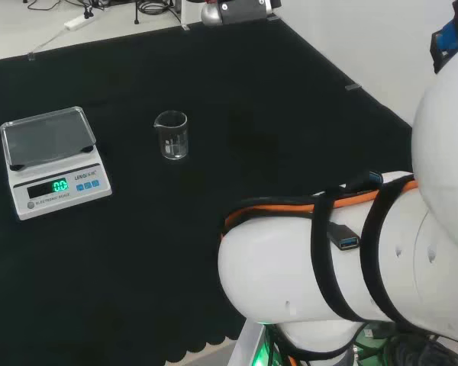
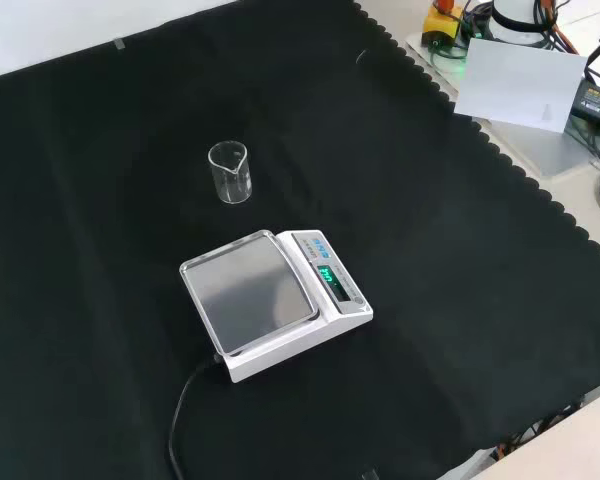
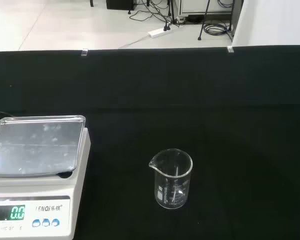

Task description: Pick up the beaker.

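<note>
Head view: empty upright beaker beside scale.

I see a clear glass beaker with white markings on the table's black cloth. The scale is white with a silver-grey pan, green digits and blue buttons.

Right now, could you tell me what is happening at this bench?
Nothing is being handled yet. A clear glass beaker stands upright on the black cloth, apparently empty and untouched. Beside it, apart from it, sits a white scale with a bare pan and a lit green display. The arm's white link looms at the right of the head view, well short of the beaker.
</note>
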Controlling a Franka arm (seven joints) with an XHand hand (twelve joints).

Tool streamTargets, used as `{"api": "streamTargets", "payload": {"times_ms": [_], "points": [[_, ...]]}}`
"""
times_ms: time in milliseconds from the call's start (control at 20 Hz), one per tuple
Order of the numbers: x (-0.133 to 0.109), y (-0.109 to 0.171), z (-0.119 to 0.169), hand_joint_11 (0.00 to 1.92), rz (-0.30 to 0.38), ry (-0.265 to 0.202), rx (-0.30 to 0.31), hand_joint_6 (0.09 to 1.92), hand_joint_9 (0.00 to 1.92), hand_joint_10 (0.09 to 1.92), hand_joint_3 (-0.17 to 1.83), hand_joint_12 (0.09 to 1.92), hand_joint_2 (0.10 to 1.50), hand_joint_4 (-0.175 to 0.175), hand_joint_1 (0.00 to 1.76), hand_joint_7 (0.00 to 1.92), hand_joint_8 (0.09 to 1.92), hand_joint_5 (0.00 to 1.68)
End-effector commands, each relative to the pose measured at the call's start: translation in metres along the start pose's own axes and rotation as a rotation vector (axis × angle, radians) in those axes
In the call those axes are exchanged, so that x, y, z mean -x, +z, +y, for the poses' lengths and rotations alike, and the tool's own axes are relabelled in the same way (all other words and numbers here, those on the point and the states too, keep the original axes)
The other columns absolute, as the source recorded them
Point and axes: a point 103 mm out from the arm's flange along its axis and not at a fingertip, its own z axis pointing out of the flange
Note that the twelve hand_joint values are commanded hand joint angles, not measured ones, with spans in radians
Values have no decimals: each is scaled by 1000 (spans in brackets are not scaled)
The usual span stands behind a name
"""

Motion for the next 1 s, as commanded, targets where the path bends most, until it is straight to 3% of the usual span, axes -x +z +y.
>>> {"api": "streamTargets", "payload": {"times_ms": [50, 100, 250, 450, 650, 1000], "points": [[117, -41, -51, 103, 55, 92, 85, 87, 249, 720, 61, 1418, 669, -5, 625, 249, 333, 209], [122, -46, -53, 110, 49, 96, 87, 87, 263, 798, 63, 1495, 677, -11, 641, 235, 469, 236], [93, -44, -46, 115, 37, 88, 69, 87, 270, 879, 66, 1564, 685, -14, 661, 183, 676, 262], [69, -28, -31, 117, 37, 83, 42, 87, 267, 889, 67, 1573, 686, -10, 672, 168, 713, 262], [55, 0, -5, 104, 78, 68, -11, 87, 259, 893, 67, 1588, 682, 4, 677, 145, 726, 248], [37, 42, 40, 97, 70, 35, -83, 87, 244, 897, 65, 1598, 674, 26, 688, 124, 735, 232]]}}
